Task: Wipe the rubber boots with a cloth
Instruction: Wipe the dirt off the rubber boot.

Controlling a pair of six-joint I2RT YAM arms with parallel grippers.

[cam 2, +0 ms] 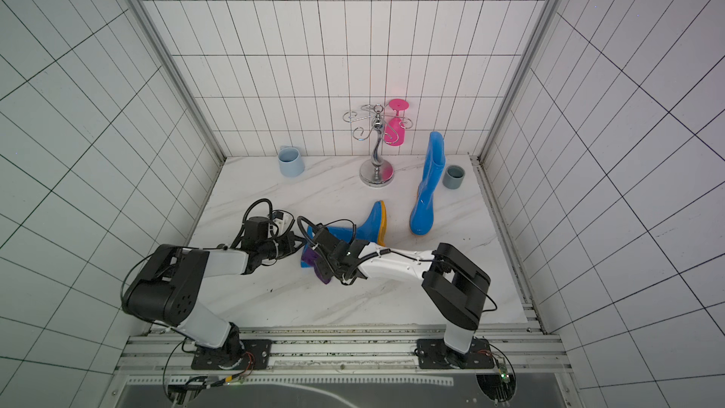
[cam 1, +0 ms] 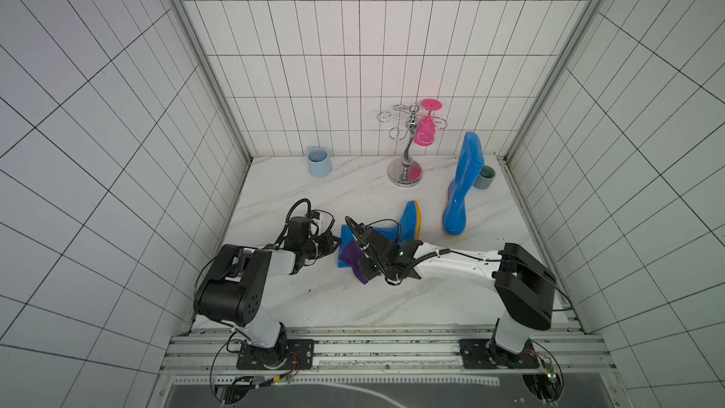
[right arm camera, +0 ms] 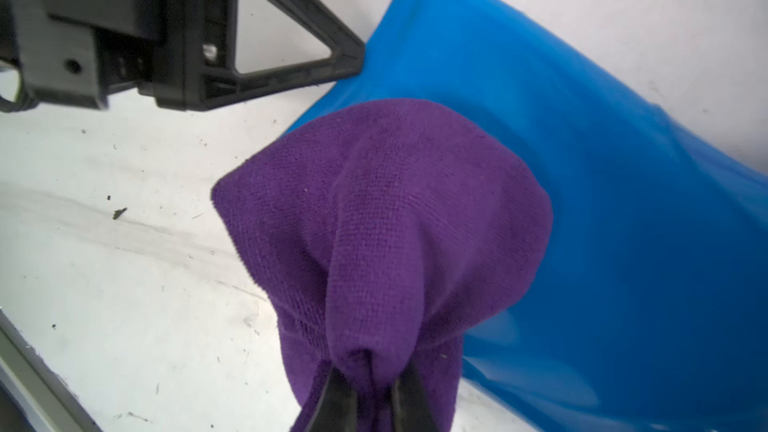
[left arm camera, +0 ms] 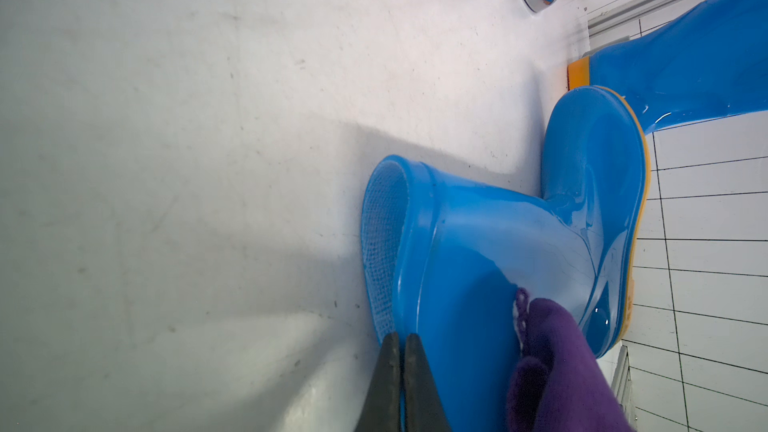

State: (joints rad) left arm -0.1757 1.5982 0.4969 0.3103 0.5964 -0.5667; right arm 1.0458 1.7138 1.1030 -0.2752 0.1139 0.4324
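One glossy blue rubber boot lies on its side mid-table, orange sole turned away from the arms. The other boot stands upright at the back right. My left gripper is shut on the rim of the lying boot, with a sliver of blue between its fingers. My right gripper is shut on the purple cloth. The cloth drapes over the shaft of that boot near its opening and shows beside the left fingers.
A light blue cup stands at the back left and a grey cup behind the upright boot. A chrome rack holding a pink glass stands at the back centre. Tiled walls close in three sides of the marble table.
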